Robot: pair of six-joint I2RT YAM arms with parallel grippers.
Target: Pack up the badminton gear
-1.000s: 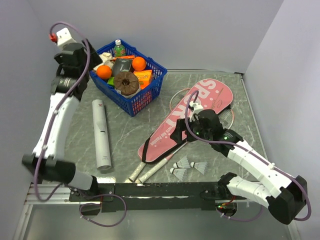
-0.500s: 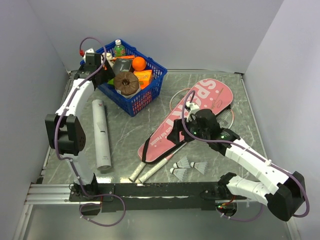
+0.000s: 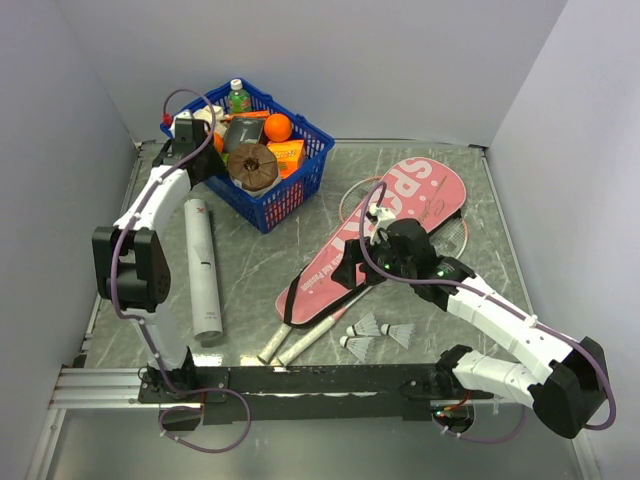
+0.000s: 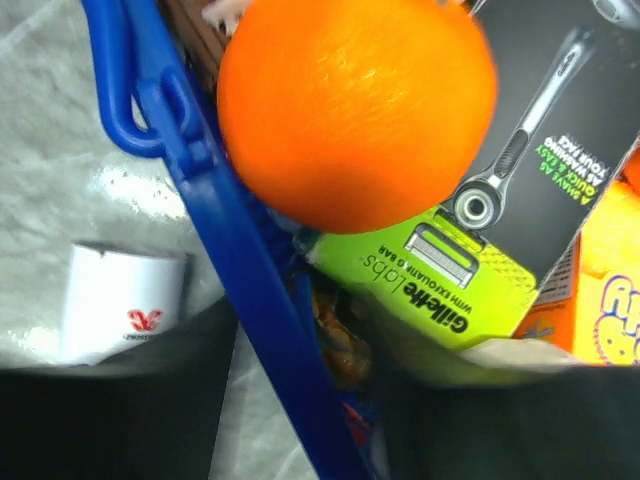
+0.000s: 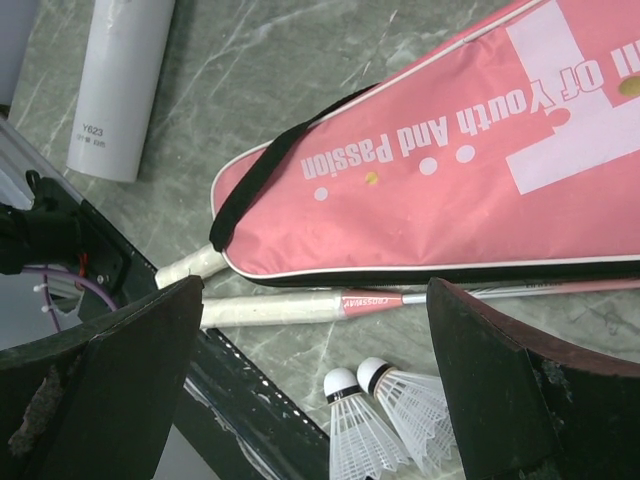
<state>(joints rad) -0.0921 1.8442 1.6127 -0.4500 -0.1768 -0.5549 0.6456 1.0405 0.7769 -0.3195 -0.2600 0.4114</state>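
The long pink fabric racket bag (image 3: 325, 270) with white lettering lay slantwise across the right half of the grey-green marbled worktop (image 3: 250, 265), its wide end toward the far right corner. Two thin rackets with whitish wrapped handles (image 3: 298, 341) lay partly under its near edge, the handles sticking out toward the arms' bases. Three white feather shuttlecocks (image 3: 376, 332) lay together just beside those handles, on the right. The white cardboard tube (image 3: 202, 268) lay well apart on the left, lengthwise.

The right claw (image 5: 315, 390) hovered over the bag's narrow end, its fingers spread wide and gripping nothing. The left claw (image 4: 300, 430) hung at the near-left rim of the blue plastic basket (image 3: 292, 195) of groceries in the far-left part of the worktop. Its dark blurred fingers stood apart either side of that rim, empty, close above an orange (image 4: 355, 110) and a razor box (image 4: 530, 130).

The worktop's stone pattern showed pale veins and a soft sheen. Plain pale grey-lilac walls (image 3: 400, 60) closed it on three sides, and a metal rail (image 3: 100, 385) ran along the near edge.
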